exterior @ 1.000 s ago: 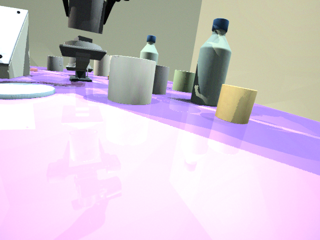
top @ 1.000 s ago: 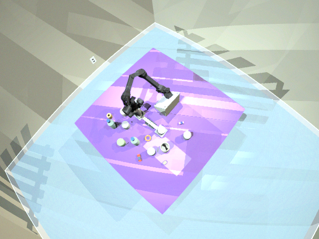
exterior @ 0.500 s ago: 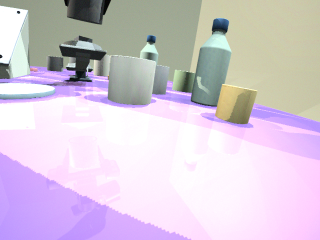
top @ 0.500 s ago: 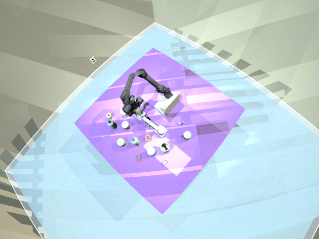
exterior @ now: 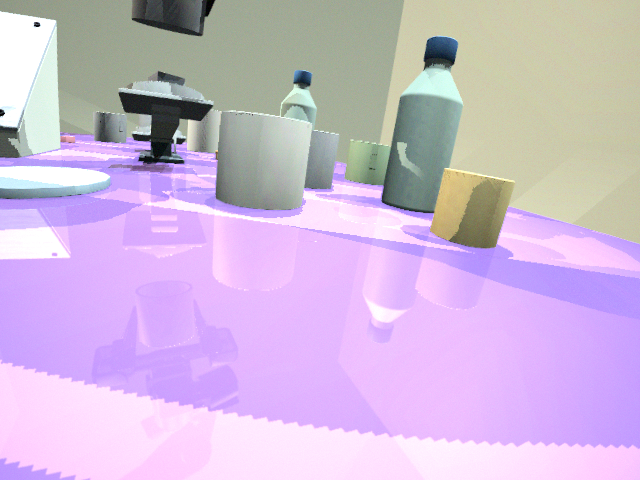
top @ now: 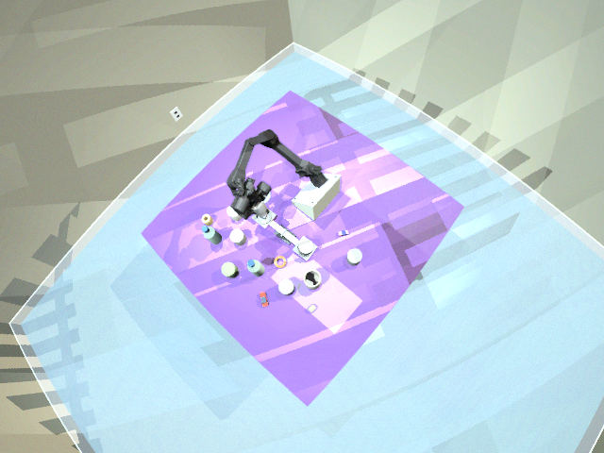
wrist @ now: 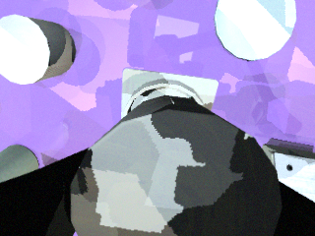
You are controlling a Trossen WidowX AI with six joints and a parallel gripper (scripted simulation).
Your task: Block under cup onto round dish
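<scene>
My gripper [top: 253, 200] [wrist: 170, 159] is shut on a grey cup [exterior: 166, 15] [wrist: 162, 172] and holds it up in the air, clear above the near pan [exterior: 165, 100] [wrist: 169, 84] of the balance [top: 285, 235]. A low grey shape [exterior: 164, 82] sits on that pan; I cannot tell if it is the block. The other cup [top: 306, 246] stands on the far pan. The round pale dish [exterior: 51, 180] [wrist: 256, 27] lies flat on the mat beside the balance.
Two blue-capped bottles [exterior: 423, 124] [exterior: 298, 100], several grey and white cylinders [exterior: 261, 160] [top: 237, 236], a tan cylinder [exterior: 473, 206], an orange ring [top: 277, 258], a dark bowl [top: 311, 278] and a small toy car [top: 263, 298] stand around. The arm's white base box [top: 317, 197] is behind.
</scene>
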